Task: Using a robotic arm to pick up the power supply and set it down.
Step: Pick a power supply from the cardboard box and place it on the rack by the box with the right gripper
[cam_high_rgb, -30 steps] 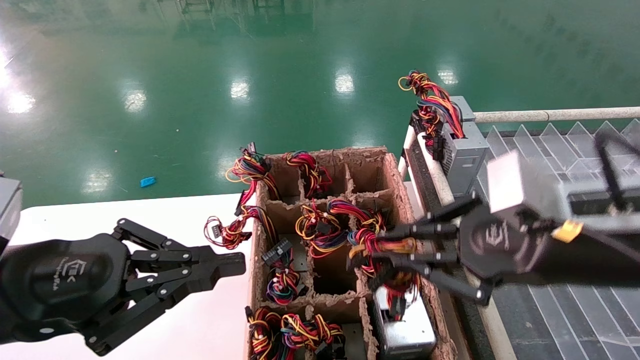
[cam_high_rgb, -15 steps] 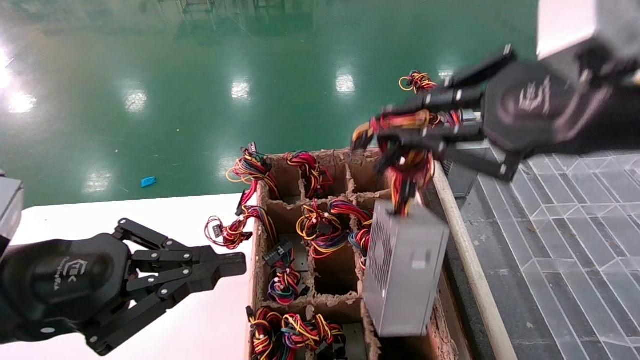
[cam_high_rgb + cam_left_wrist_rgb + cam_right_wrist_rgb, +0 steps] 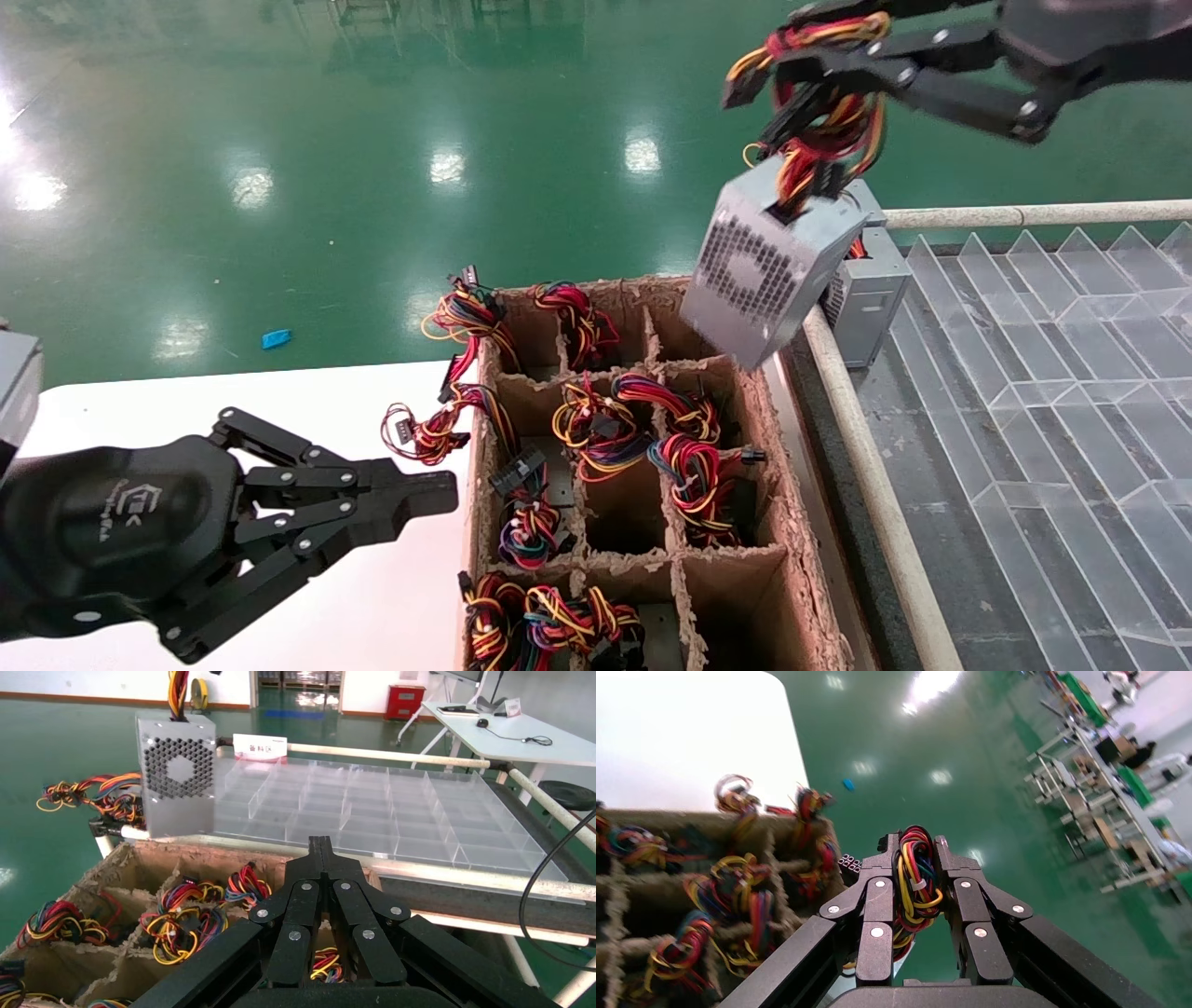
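The right hand [image 3: 801, 70] is clamped on the wire bundle [image 3: 824, 112], and the power supply [image 3: 759, 256] dangles high above the cardboard crate [image 3: 792, 522], beside the clear tray [image 3: 1043, 373]. Pickup done; setting down remains. The left hand [image 3: 438, 494] hovers closed over the worktop [image 3: 233, 396].

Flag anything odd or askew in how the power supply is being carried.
The right hand grips only the wire bundle, not the casing, so the power supply dangles tilted in the air above the cardboard crate. The left hand sits idle over the white table.
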Available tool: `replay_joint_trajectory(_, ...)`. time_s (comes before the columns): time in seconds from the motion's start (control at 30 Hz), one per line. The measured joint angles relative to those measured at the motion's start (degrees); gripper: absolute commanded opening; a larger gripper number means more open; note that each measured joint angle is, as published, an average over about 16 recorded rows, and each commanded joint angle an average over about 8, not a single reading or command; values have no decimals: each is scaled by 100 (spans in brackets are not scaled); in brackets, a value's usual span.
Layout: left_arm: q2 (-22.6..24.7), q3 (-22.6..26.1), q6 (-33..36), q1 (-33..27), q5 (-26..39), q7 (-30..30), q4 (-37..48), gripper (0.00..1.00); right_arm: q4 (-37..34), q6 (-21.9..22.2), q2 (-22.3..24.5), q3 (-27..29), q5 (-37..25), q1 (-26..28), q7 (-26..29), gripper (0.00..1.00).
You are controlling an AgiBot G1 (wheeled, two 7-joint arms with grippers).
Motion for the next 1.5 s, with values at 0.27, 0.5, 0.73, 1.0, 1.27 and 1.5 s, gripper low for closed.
replay_joint_trajectory(0.27, 0, 0, 0, 0, 0, 0, 0, 0, -350, 74, 221, -95, -334, 189, -81, 0)
replay_joint_trajectory(0.5, 0, 0, 0, 0, 0, 0, 0, 0, -526, 127, 548, -116, -491, 82, -71, 0)
replay_joint_trajectory(0.73, 0, 0, 0, 0, 0, 0, 0, 0, -693, 208, 872, -113, -528, -191, -103, 0)
replay_joint_trajectory(1.0, 0, 0, 0, 0, 0, 0, 0, 0, -997, 403, 1054, -102, -493, -573, -299, 0)
replay_joint_trajectory(1.27, 0, 0, 0, 0, 0, 0, 0, 0, -1444, 684, 950, -108, -445, -911, -628, 0)
replay_joint_trajectory(1.5, 0, 0, 0, 0, 0, 0, 0, 0, -1909, 959, 668, -136, -439, -1111, -946, 0)
